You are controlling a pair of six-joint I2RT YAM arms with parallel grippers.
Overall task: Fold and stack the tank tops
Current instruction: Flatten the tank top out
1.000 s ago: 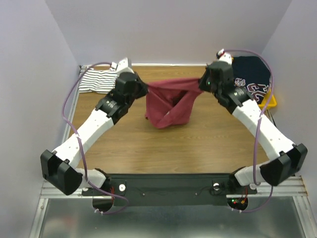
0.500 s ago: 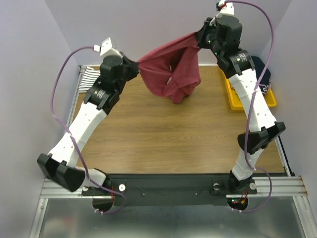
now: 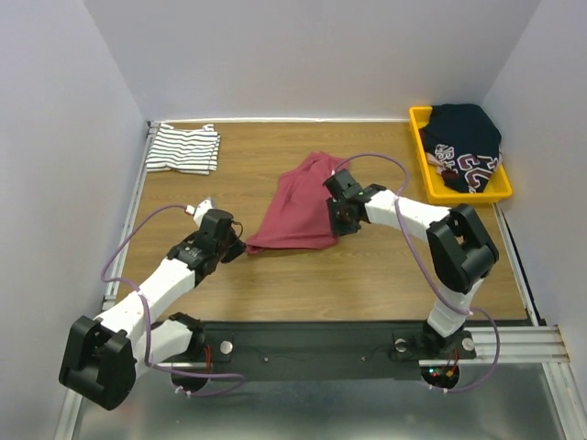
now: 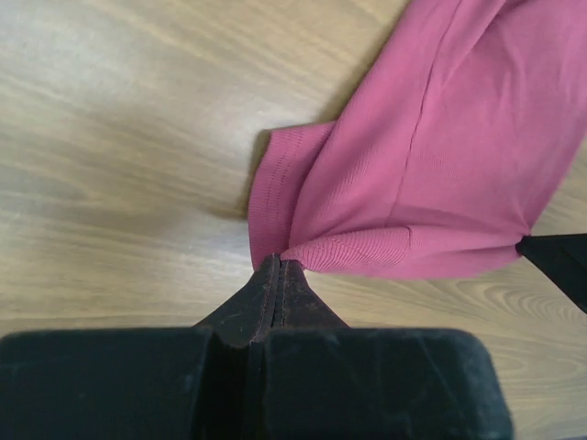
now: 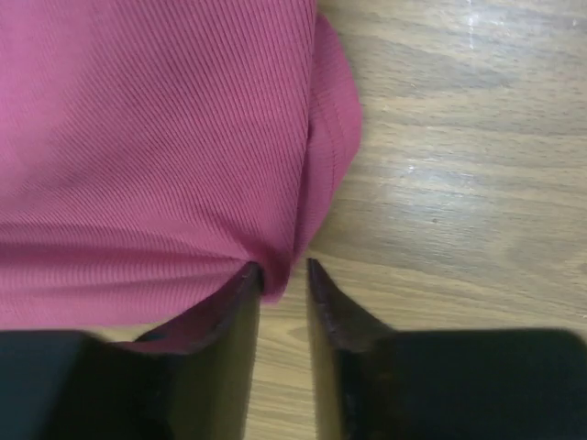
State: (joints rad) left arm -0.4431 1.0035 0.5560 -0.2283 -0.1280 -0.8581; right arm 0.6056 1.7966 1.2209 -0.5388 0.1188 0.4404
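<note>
Top external view: the maroon tank top [image 3: 295, 209] lies flattened on the wooden tabletop [image 3: 367, 275] near its middle, one narrow end toward the far wall and the wider end toward the arms. The striped tank top [image 3: 183, 148] lies well apart from it in the far left corner. A yellow bin [image 3: 420, 156] holding a dark printed garment [image 3: 466, 142] stands in the far right corner. The left gripper [image 3: 240, 248] is low at the near left corner of the maroon tank top, and the right gripper [image 3: 340, 220] is low at its right edge. Left wrist view: the left gripper [image 4: 278, 264] has its two fingers pressed together with no gap, pinching the very corner of the maroon tank top [image 4: 440, 165] where the ribbed hem meets the tips. The cloth spreads away over the tabletop [image 4: 119, 137], with a fold along the hem. Right wrist view: the right gripper [image 5: 282, 273] has its fingers slightly parted, with bare tabletop [image 5: 440, 183] showing between them. One finger touches the edge of the maroon tank top [image 5: 156, 137]; the other stands on bare wood just beside it, and no cloth is clamped.
</note>
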